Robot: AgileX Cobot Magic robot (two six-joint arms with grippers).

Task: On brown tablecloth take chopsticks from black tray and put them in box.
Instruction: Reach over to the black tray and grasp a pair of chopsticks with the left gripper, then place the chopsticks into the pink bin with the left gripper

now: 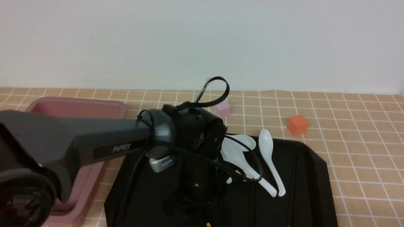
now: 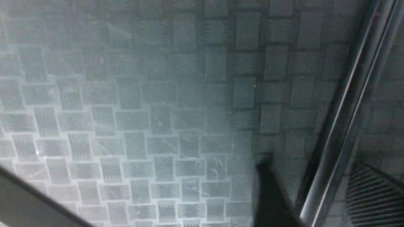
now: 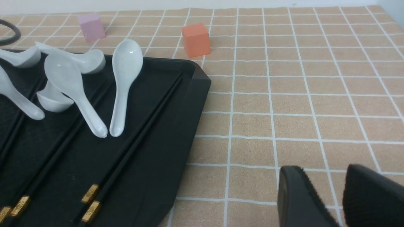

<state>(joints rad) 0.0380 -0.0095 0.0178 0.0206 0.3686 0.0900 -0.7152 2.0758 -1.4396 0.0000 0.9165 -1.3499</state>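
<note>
Chopsticks (image 3: 140,134) are lying lengthwise in the black tray (image 3: 176,126). They are long, thin and glossy black, each wearing a short gold band near one end, and four bands are showing in my right wrist view. White spoons (image 1: 268,151) are resting across the tray's far part. I am holding my left gripper (image 2: 309,167) low over the tray's woven-patterned floor, jaws spread, with one of the chopsticks (image 2: 341,126) running between the fingers (image 2: 271,195). My right gripper (image 3: 323,171) is hanging over the brown tablecloth (image 3: 284,104) beside the tray, fingers slightly apart and gripping nothing. The pink box (image 1: 94,101) is sitting just left of the tray, partly hidden by my left arm.
</note>
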